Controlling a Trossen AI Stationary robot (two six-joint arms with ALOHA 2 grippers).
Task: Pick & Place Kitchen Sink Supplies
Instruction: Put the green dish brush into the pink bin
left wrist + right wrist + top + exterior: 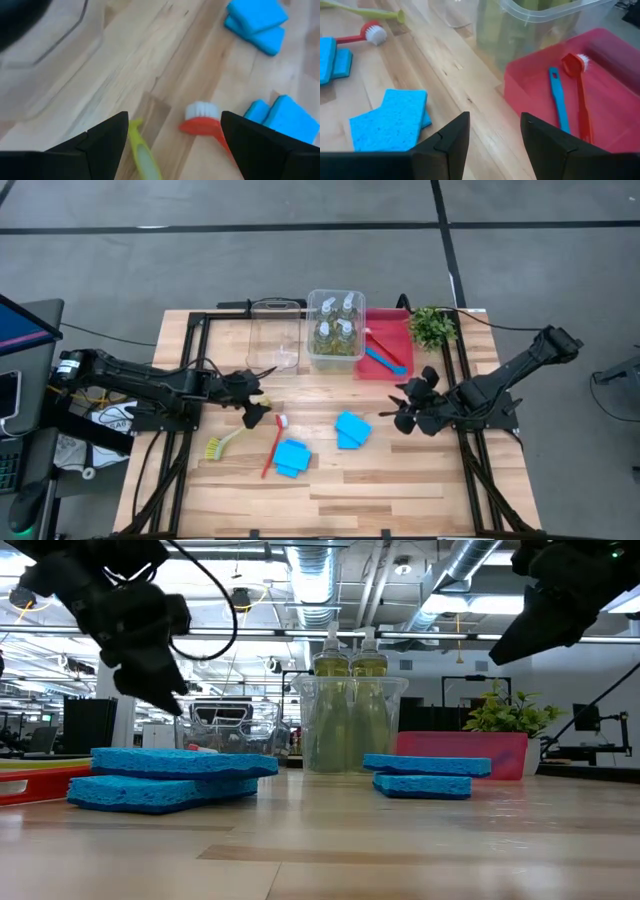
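Left tool [256,412], fingers apart, hovers over yellow-green brush [142,155] and red brush [204,124] on surface [400,480]. Right wrist view alone shows blue brush [558,97] inside red bin [615,55]; right tool [492,145] spread, empty.

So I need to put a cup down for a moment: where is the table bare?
The near strip of table, below the sponge pairs, is bare across its width. The back is crowded: empty clear bin, bottle bin, red bin, plant. Brushes fill the left-middle, beside the left gripper; the right gripper hovers right.
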